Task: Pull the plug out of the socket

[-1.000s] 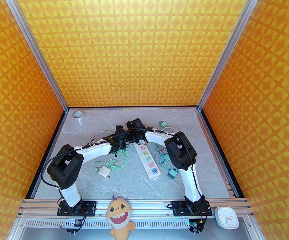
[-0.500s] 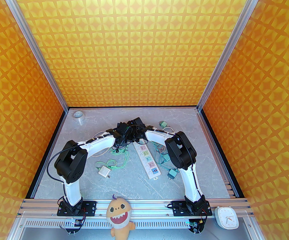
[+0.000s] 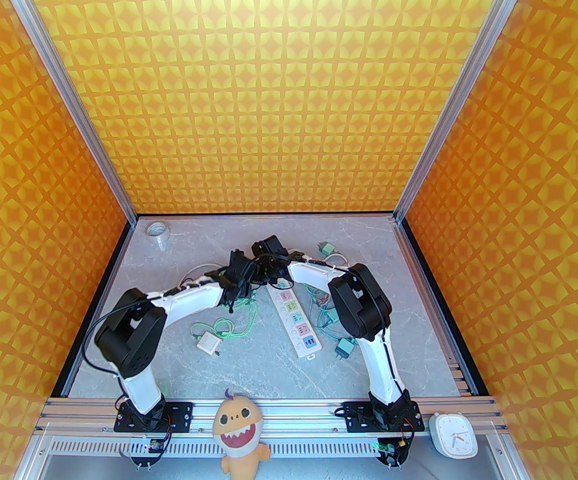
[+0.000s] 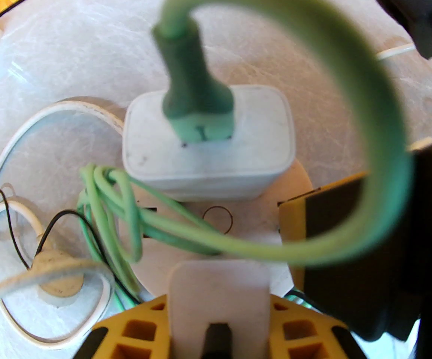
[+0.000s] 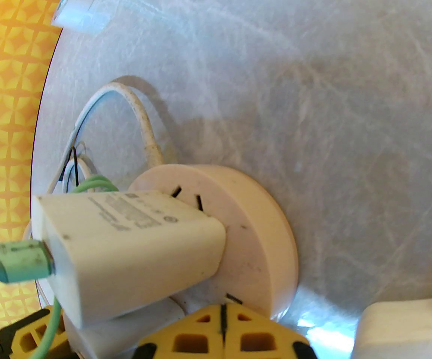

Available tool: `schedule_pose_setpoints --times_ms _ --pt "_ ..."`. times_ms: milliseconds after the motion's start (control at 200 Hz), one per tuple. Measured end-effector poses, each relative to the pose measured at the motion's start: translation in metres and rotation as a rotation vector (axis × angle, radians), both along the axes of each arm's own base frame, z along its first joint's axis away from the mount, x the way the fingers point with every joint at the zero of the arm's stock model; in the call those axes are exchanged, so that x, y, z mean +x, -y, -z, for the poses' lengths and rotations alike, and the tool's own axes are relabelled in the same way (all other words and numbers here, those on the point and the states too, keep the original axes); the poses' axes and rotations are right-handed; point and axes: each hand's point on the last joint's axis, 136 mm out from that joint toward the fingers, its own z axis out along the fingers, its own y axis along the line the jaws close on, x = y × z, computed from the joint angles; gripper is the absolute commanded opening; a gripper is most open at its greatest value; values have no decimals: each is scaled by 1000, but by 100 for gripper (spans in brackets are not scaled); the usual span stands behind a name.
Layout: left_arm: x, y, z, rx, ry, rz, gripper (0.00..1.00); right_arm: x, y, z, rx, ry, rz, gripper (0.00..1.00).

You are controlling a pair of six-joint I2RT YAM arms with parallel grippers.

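Your top view is bright and crisp, with even light from above and only soft shadows under the arms on the desk point(image 3: 248, 368). Both wrist cams bend hard at the edges, fisheye style. On the left wrist the green cable point(image 4: 384, 144) loop is a smeary blur and the charger point(image 4: 208, 163) looks soft. On the right wrist there's a glare patch low on the desk, and the white cord point(image 5: 141, 118) throws a clear shadow.

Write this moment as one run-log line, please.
plug: white block charger seated in round white socket disc | right fingers shut, tip at disc rim | left fingers near charger, grip unclear | step: pull not yet done
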Motion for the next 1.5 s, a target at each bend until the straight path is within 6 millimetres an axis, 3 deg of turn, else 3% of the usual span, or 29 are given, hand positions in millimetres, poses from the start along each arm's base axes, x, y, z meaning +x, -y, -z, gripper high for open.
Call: schedule_pose_setpoints --times_ms 235,700,1220,1500 --pt "0 0 -2 11 13 -5 2 -1 0 0 1 -4 -6 0" --pt "13 -1 -5 14 -179 -10 2 4 1 -1 -1 4 4 0" --pt "-1 -4 -2 -6 -20 -4 0 -2 -3 0 -15 3 -8 0" --pt "3 -3 -6 32 -87 -17 0 -1 -1 -1 -4 -7 -12 0"
